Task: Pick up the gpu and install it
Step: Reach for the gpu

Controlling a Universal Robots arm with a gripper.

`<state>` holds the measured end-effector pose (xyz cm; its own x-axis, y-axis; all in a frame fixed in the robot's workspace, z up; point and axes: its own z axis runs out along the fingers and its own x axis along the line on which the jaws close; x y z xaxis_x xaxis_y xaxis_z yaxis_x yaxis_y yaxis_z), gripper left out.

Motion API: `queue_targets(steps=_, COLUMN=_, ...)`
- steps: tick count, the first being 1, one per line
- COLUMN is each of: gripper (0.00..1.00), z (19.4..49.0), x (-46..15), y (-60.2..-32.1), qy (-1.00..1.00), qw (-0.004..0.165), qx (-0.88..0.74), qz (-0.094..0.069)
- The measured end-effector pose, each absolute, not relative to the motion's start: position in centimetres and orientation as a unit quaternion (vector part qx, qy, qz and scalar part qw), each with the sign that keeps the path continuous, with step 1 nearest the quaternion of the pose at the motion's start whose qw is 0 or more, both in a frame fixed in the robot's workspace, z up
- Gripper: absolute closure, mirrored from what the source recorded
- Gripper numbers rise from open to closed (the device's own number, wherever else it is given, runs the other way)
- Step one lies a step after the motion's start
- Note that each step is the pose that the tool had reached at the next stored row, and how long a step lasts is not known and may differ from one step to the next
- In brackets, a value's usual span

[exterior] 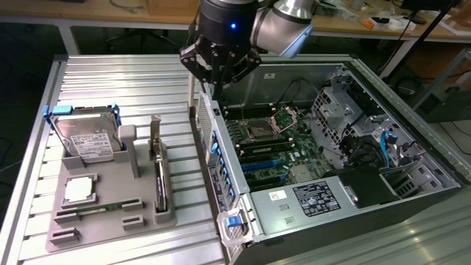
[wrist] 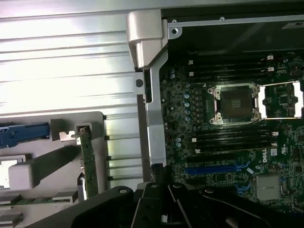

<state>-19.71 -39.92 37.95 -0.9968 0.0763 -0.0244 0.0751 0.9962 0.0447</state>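
Blk fingers point(exterior: 208, 69) closed, flat gpu point(exterior: 160, 179) on edge, gry tray point(exterior: 110, 223)

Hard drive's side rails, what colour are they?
Blue rails on the silver hard drive; the exterior view shows them best.

Gpu point(exterior: 160, 182) on edge in tray point(exterior: 110, 212), apparently just beside case point(exterior: 294, 80)

Place: robotics lab or workshop, by every sign on show.
Table: ribbed metal table point(exterior: 125, 83) underneath it all.
Robot: there's the arm point(exterior: 287, 22), its gripper point(exterior: 218, 83) above an opened computer case point(exterior: 294, 72), motherboard point(exterior: 272, 143) bare.
Fixture: grey holder tray point(exterior: 110, 218) with 1 hard drive point(exterior: 88, 138) and other parts slotted in.
Background: cluttered wooden workbench point(exterior: 338, 27) behind.
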Motion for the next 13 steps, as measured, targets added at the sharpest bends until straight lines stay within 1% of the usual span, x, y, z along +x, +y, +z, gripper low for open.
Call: queue_targets(steps=13, gripper=0.89, z=35.8, x=-25.7, y=-39.9, qy=0.999, qw=0.013, qx=0.038, qz=0.022)
